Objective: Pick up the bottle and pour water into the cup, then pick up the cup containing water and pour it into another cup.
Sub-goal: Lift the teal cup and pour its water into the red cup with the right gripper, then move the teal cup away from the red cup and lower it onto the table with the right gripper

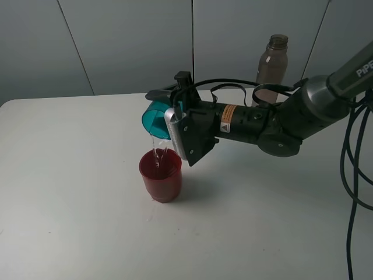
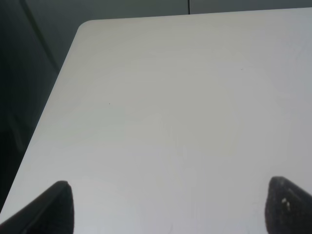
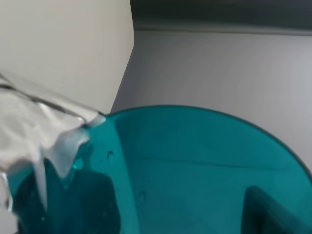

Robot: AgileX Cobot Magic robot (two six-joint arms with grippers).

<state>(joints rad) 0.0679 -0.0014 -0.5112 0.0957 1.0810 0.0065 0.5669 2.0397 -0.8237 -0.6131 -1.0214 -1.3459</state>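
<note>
The dark-red opaque cup [image 1: 161, 175] stands upright on the white table [image 1: 70, 192], nearest of the task items, and serves as the reference point here. A thin stream of water [image 1: 156, 150] falls into its open mouth.

Directly above it, apart from its rim, the teal translucent tumbler [image 1: 156, 119] is tipped on its side with its mouth pointing down and toward the left of the high view. The right gripper [image 1: 170, 111] is clamped on the tumbler — its fingers nearly together, one above and one below the tumbler body, with the tumbler projecting beyond them over the red cup. In the right wrist view the teal wall [image 3: 195, 170] fills the lower half of the frame and water [image 3: 48, 146] spills over its lip.

The right arm [image 1: 274, 125] extends from the right, beyond the red cup.

Farther back and to the right of the red cup, the grey-brown bottle [image 1: 271, 67] stands upright, uncapped, partly behind the arm.

The left gripper [image 2: 168, 207] shows only two dark fingertips [image 2: 56, 207] — spread wide, gripping nothing, over bare table.
</note>
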